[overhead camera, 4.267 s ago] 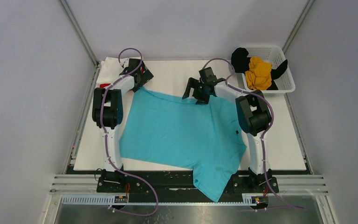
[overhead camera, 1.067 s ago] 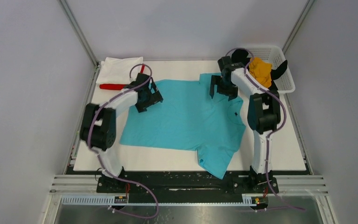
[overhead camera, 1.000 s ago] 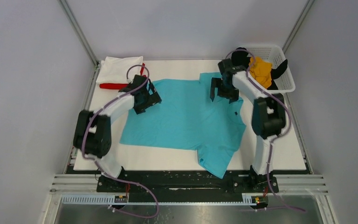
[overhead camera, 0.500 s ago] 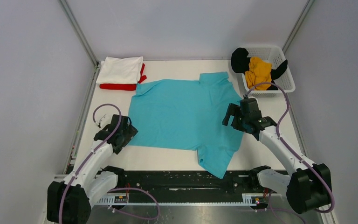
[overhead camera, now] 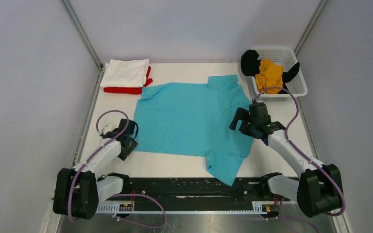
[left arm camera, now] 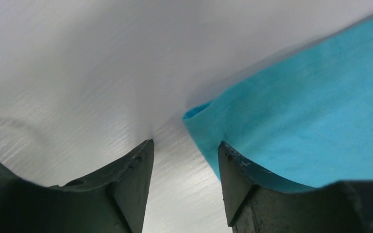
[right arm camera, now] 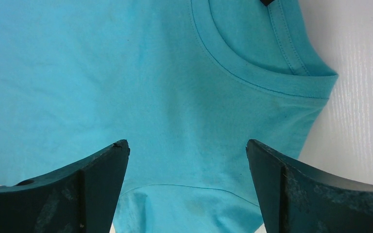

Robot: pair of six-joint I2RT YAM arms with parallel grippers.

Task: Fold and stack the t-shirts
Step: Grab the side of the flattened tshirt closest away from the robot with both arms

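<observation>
Top external view: the turquoise t-shirt point(overhead camera: 189, 119) lies spread flat on the table point(overhead camera: 175, 167). The left gripper point(left arm camera: 184, 148) sits low at the shirt's near-left hem corner, fingers a narrow gap apart, gripping nothing. The right gripper point(right arm camera: 187, 145) hovers above the collar, fingers spread wide and empty

The turquoise t-shirt point(overhead camera: 189, 121) lies spread flat just left of the basket point(overhead camera: 278, 49), the folded white t-shirt point(overhead camera: 125, 73) rests on the red t-shirt point(overhead camera: 122, 90) far left of it, and the mustard-yellow t-shirt point(overhead camera: 268, 75) and black t-shirt point(overhead camera: 248, 62) lie crumpled inside it.
</observation>
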